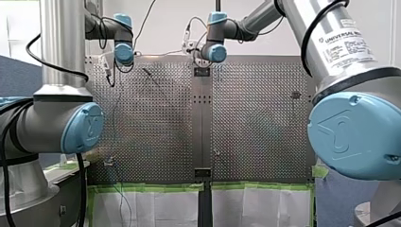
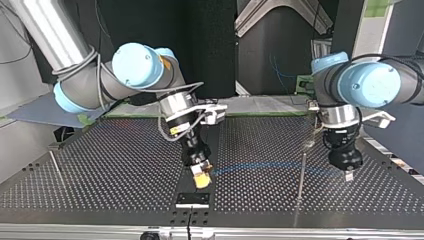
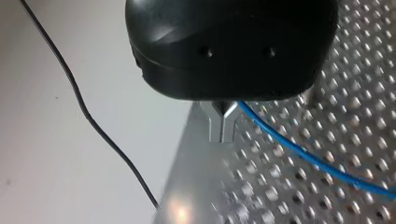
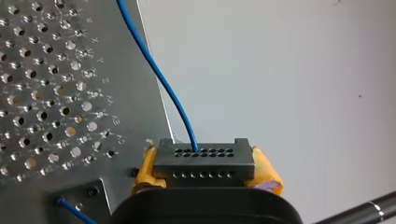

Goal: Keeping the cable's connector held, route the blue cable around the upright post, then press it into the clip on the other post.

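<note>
Right wrist view. Clamps the connector [image 4: 205,161] between the yellow pads [image 4: 145,170] of my right gripper [image 4: 205,171], squeezed from both sides. Dark grey block, long axis lying across from pad to pad, two rows of small holes facing away from the gripper. Sends the blue cable [image 4: 159,74] out of one hole in the farther row, straight ahead, then along the edge of the perforated table [image 4: 51,93]. Beside the gripper, a slanting metal rod [image 4: 369,210].

Left wrist view. Black housing of my left gripper [image 3: 223,128], metal fingers [image 3: 215,122] pressed together on the blue cable. Leaves the fingers at their root and slants away low over the table's holes, long axis diagonal to the gripper. On the other side, a thin black wire [image 3: 84,107] trailing over a pale surface.

Top view. My right arm in from the view's left, yellow pads low over the table's middle, just beyond a small black plate [image 2: 192,199]. Stretches the blue cable nearly level from there, long axis side to side, toward my left gripper at the view's right. Crosses the line of the upright post [image 2: 301,175]; in front of it or behind, cannot tell. Well apart at the view's left, a second thin post [image 2: 55,165].

Front view. Looks down the table to both grippers, small at the far edge; finger state unreadable here, cable too faint to follow. Reads "UNIVERSAL ROBOTS" on the white label [image 1: 347,45] of my right arm; finer print beneath not legible. Green tape [image 1: 146,187] along the table's near edge.
</note>
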{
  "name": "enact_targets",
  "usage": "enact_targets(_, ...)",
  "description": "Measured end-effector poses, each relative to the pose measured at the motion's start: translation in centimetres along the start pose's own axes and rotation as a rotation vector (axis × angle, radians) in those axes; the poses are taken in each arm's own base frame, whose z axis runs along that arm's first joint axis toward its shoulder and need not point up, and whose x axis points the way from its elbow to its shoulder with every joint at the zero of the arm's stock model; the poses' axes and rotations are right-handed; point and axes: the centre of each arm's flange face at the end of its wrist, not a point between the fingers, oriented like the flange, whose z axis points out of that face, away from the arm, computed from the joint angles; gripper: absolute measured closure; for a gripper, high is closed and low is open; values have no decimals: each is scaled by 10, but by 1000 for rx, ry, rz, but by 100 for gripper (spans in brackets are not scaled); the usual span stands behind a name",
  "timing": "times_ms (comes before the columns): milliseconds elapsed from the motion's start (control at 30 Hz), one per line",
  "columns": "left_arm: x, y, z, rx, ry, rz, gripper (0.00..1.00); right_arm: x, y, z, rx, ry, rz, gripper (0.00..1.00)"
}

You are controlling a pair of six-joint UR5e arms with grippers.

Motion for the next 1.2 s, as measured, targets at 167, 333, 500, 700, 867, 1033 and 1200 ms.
enact_targets(167, 8, 18, 21, -3, 16, 8, 100, 2, -1, 13, 4, 24, -9, 100)
enact_targets(333, 13, 24, 29, 27, 33, 14, 100, 4, 3, 18, -3, 36, -24, 100)
enact_targets(500, 24, 20, 33, 75, 63, 11, 100, -7, 9, 20, -13, 23, -36, 100)
enact_targets(700, 30, 16, 36, 127, 76, -3, 100, -38, 11, 21, -22, -17, -57, 100)
enact_targets(867, 36, 15, 44, 169, 77, -24, 100, -58, 15, 21, -33, -41, -69, 100)
enact_targets(1033, 53, 14, 54, 206, 106, -22, 100, -72, 21, 21, -54, -57, -81, 100)
enact_targets(1200, 63, 15, 58, 219, 123, -21, 100, -88, 27, 20, -82, -77, -92, 100)
